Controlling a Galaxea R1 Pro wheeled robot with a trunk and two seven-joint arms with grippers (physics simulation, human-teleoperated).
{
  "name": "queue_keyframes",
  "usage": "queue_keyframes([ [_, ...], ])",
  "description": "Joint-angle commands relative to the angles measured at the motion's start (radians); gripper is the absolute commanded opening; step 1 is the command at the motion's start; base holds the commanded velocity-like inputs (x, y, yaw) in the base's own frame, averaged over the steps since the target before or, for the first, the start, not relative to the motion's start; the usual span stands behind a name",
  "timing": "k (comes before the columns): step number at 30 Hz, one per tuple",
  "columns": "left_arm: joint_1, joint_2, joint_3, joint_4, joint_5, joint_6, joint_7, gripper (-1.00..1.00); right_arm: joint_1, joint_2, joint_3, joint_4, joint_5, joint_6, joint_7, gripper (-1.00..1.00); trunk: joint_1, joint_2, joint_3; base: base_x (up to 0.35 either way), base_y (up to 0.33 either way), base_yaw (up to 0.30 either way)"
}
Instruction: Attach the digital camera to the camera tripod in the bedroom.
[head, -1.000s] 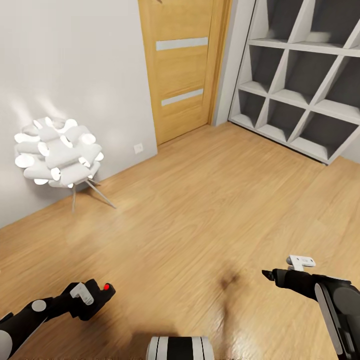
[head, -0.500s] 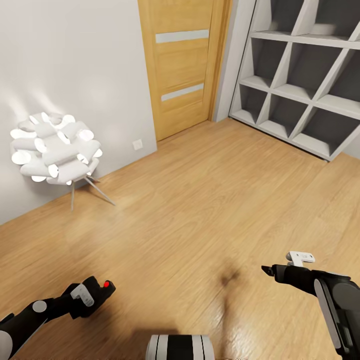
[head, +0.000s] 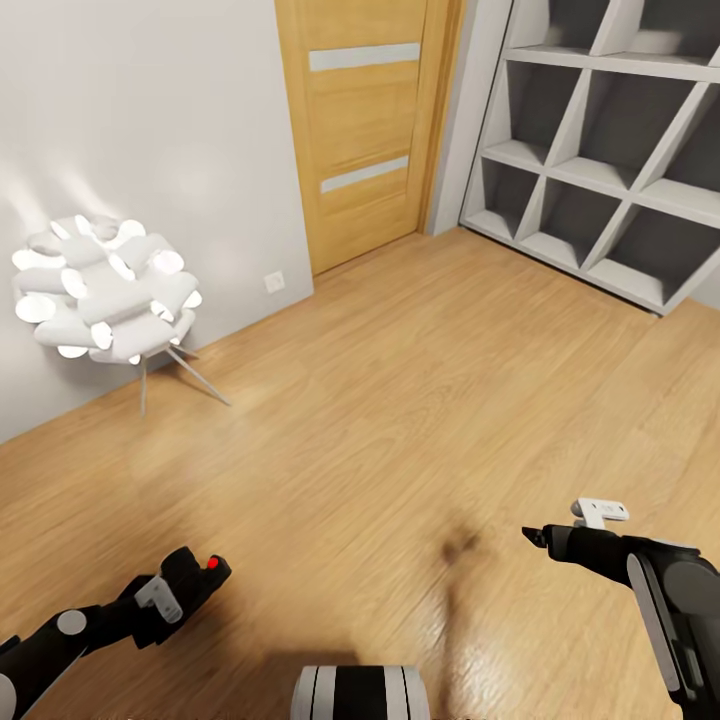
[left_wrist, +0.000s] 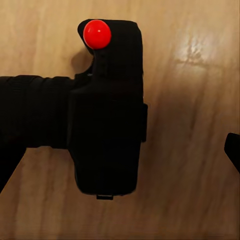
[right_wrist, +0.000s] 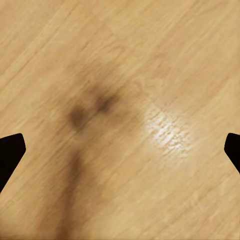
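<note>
The left gripper, low at the near left of the head view, is wide open around the digital camera, a small black body with a red button on top, held above the light wood plank floor. In the left wrist view the digital camera sits across the frame with its red button plainly visible and the lens reaching to one side; a dark fingertip shows at the edge, apart from the body. The right gripper hangs at the near right over bare floor, and its 2 fingertips stand wide apart at opposite edges of the right wrist view, released and holding nothing, with a soft shadow and a bright glint on the planks between them. Far left, against the pale grey wall, stands a white lamp of clustered glowing tubes on thin metal legs. A wooden door with 2 pale strips is set in the far wall, and a grey cube shelf fills the far right corner.
</note>
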Motion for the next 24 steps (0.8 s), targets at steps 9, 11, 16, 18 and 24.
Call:
queue_keyframes([
  [9, 0.001, 0.017, 0.003, -0.006, -0.011, -0.008, -0.005, 1.00, -0.001, -0.002, -0.001, -0.001, 0.005, 0.004, 0.006, 1.00, 0.000, 0.000, -0.014, 0.000, 0.000, 0.000],
  [11, 0.000, 0.024, 0.003, -0.009, -0.011, -0.009, -0.007, 1.00, -0.001, -0.002, -0.001, -0.001, 0.005, 0.004, 0.006, 1.00, 0.000, 0.000, -0.017, 0.000, 0.000, 0.000],
  [16, -0.002, 0.056, 0.003, -0.017, -0.010, -0.018, -0.024, 1.00, -0.001, -0.003, -0.001, -0.001, 0.005, 0.004, 0.006, 1.00, 0.000, 0.000, -0.025, 0.000, 0.000, 0.000],
  [18, -0.002, 0.066, 0.004, -0.019, -0.010, -0.029, -0.030, 1.00, -0.001, -0.002, -0.001, -0.001, 0.006, 0.004, 0.006, 1.00, 0.000, 0.000, -0.028, 0.000, 0.000, 0.000],
  [24, -0.002, 0.080, 0.005, -0.022, -0.010, -0.052, -0.037, 1.00, 0.001, 0.001, 0.006, -0.001, 0.005, 0.004, 0.006, 1.00, 0.000, 0.000, -0.031, 0.000, 0.000, 0.000],
])
